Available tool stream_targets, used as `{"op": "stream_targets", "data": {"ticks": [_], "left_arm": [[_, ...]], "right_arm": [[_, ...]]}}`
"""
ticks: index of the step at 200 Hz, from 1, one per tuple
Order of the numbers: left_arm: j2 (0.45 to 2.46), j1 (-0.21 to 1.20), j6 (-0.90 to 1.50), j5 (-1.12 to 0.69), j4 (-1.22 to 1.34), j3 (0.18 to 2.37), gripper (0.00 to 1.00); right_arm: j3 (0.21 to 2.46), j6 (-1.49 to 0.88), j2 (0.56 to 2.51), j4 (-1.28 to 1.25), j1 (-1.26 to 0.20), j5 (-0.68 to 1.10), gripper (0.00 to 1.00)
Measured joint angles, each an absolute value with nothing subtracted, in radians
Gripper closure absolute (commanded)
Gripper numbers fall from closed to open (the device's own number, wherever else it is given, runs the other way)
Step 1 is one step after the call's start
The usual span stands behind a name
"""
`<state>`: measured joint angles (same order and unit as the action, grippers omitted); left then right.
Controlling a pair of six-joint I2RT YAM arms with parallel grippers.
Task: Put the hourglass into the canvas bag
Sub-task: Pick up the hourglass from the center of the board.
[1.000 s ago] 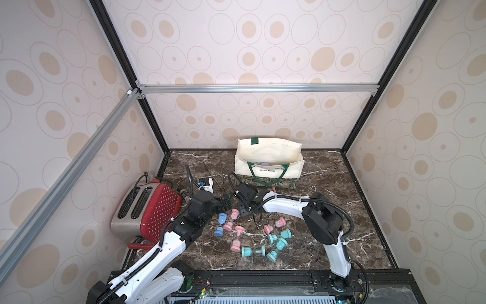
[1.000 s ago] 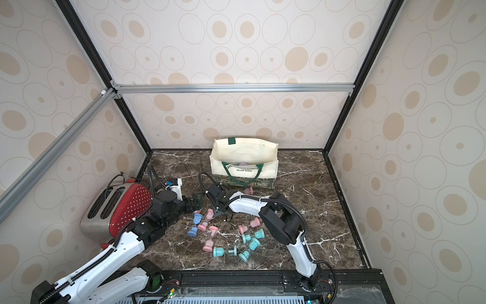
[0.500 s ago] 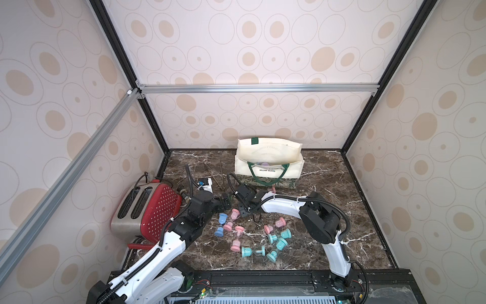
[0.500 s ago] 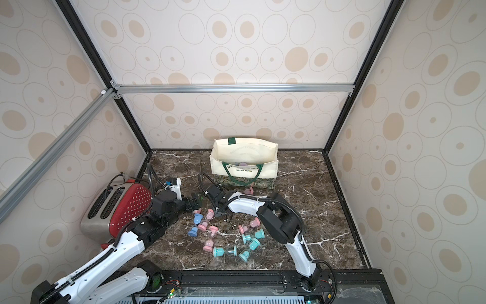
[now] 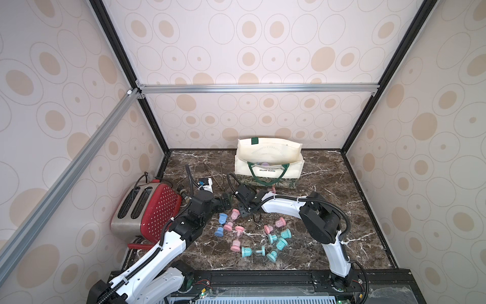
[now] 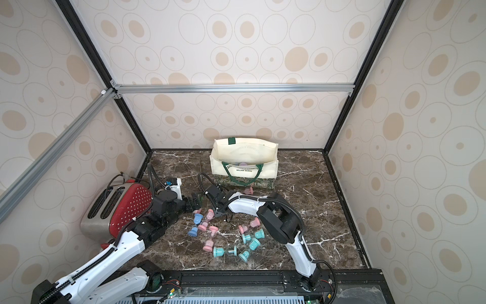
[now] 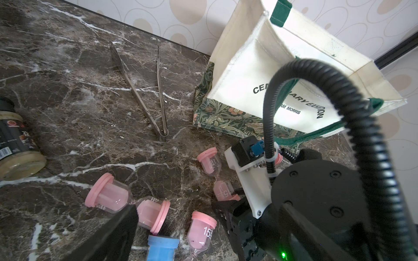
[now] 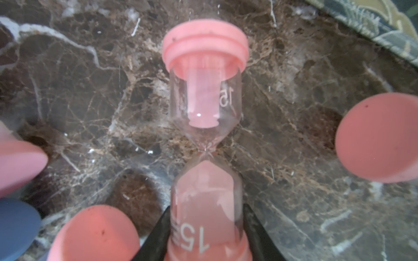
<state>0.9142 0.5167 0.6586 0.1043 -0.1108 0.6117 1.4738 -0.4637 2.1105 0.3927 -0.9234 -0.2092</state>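
Right claw (image 8: 206,211) is clamped on a pink hourglass (image 8: 205,178): black fingers (image 8: 156,237) press both sides of one glass bulb, just above its end cap. Grip there makes sense to me: cap flange should stop slip, and the thin neck is spared. Hourglass runs along the claw axis, on the desk (image 5: 342,205) or barely off it, can't tell which; it's on the bag side of the loose pile, near the canvas bag (image 5: 292,170) but outside it. Bag stands upright at the back of the desk, mouth open upward, green handle (image 5: 265,179) flopped over the front wall, so a drop from above looks feasible; handle could snag. Left claw (image 5: 226,202) hovers by the pile near the blue hourglass (image 5: 221,223), holding nothing I can see; only one finger (image 7: 106,237) shows clearly in its wrist view, but it's wide open. Hidden: gripped cap is cut off in the right wrist view, neighbours there are blurred blobs; right arm's cable (image 7: 316,67) blocks part of the bag print in the left wrist view; pale shapes (image 5: 264,163) in the bag mouth are too small to identify.
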Motion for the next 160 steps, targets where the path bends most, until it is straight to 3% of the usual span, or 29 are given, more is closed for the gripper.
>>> {"op": "stream_targets", "data": {"ticks": [160], "left_arm": [[0.929, 0.517, 0.624, 0.054, -0.127, 0.762, 0.03]], "right_arm": [[1.401, -0.339, 1.722, 0.543, -0.894, -0.147, 0.77]]}}
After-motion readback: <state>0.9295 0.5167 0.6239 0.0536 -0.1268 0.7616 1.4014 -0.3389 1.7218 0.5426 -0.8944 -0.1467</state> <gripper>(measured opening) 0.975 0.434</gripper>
